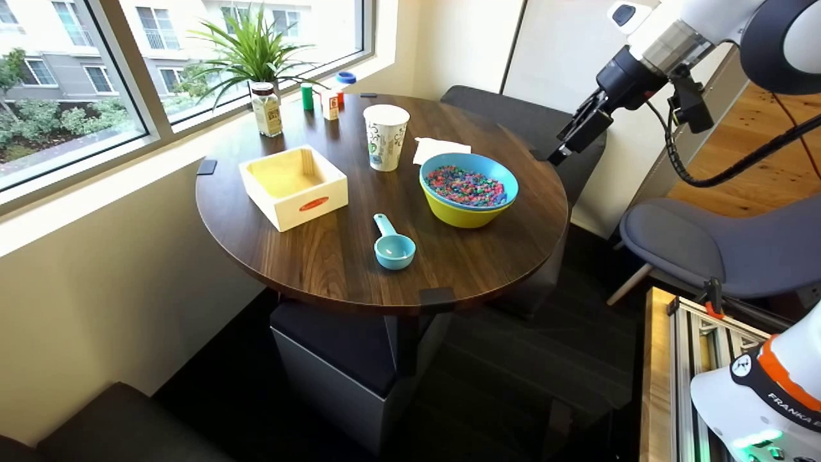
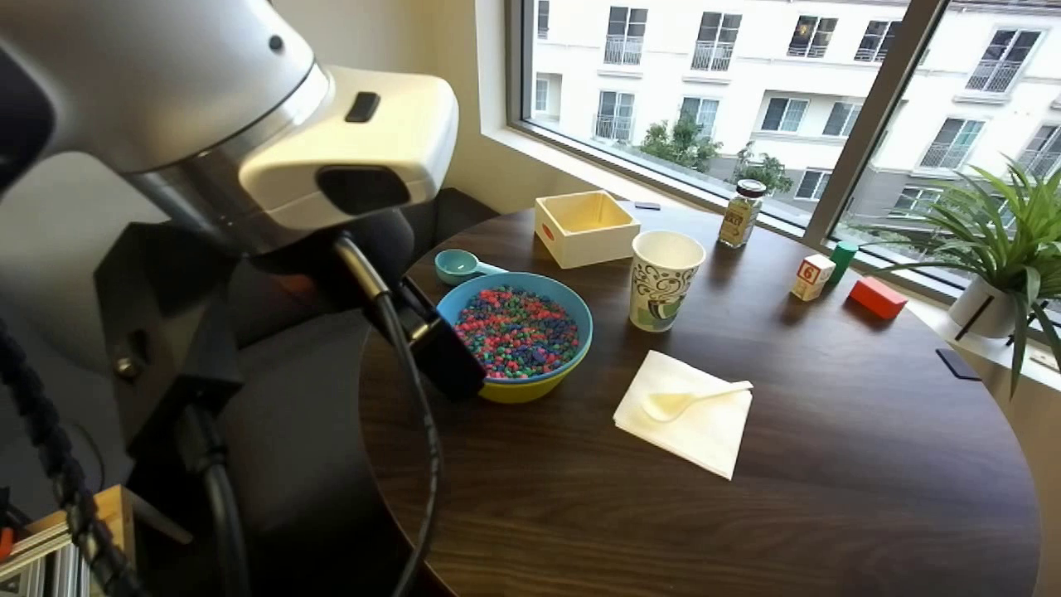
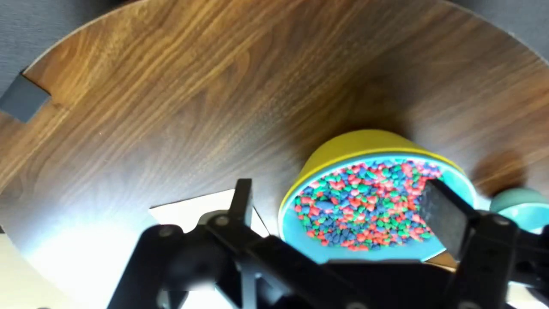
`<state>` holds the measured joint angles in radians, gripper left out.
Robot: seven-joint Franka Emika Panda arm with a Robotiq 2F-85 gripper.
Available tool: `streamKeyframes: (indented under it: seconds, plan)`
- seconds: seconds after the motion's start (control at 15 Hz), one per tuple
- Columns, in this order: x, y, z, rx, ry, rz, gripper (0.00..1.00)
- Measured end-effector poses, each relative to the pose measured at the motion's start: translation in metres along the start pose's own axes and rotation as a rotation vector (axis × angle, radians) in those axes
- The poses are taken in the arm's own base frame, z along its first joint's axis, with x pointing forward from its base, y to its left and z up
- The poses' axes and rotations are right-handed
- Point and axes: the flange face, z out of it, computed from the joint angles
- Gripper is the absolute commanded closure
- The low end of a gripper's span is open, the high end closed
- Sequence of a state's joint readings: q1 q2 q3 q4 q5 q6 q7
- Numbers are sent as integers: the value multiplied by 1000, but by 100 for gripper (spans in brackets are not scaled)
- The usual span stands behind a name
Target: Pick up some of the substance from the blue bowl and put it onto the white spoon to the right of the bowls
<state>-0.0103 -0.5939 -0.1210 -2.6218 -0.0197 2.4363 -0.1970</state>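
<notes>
The blue bowl [image 1: 503, 168] [image 2: 578, 308] [image 3: 296, 240] stands on the round wooden table, with a yellow-green wall beneath its rim. It holds the substance [image 1: 467, 186] [image 2: 522, 332] [image 3: 360, 206], loose red, blue and green bits. The white spoon [image 2: 667, 405] lies on a folded white napkin [image 2: 696, 448] [image 1: 439, 149] [image 3: 188, 210]. I cannot make the spoon out in the remaining views. My gripper [image 1: 561, 154] [image 3: 339, 189] is in the air above the table edge beside the bowl. In the wrist view its fingers are wide apart, with nothing between them, and the bowl appears beyond them.
A patterned paper cup [image 1: 386, 138] [image 2: 663, 282] stands near the bowl. A teal scoop [image 1: 394, 250] [image 2: 458, 265] [image 3: 525, 208] and an open wooden box [image 1: 314, 205] [image 2: 587, 240] are nearby. A spice jar [image 1: 267, 110] [image 2: 740, 214], small blocks [image 2: 812, 276] and a plant [image 2: 995, 240] are by the window.
</notes>
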Motion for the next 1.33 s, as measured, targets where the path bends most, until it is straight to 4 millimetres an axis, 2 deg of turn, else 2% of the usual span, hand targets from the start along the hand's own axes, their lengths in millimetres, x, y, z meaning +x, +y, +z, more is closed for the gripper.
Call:
streamKeyframes:
  seconds: [0.33,0.93,1.33]
  plan:
    - [27,-32,24,-11,21,84,0]
    - [30,-28,22,-15,45,86,0]
    - [47,-30,42,2,81,60,0]
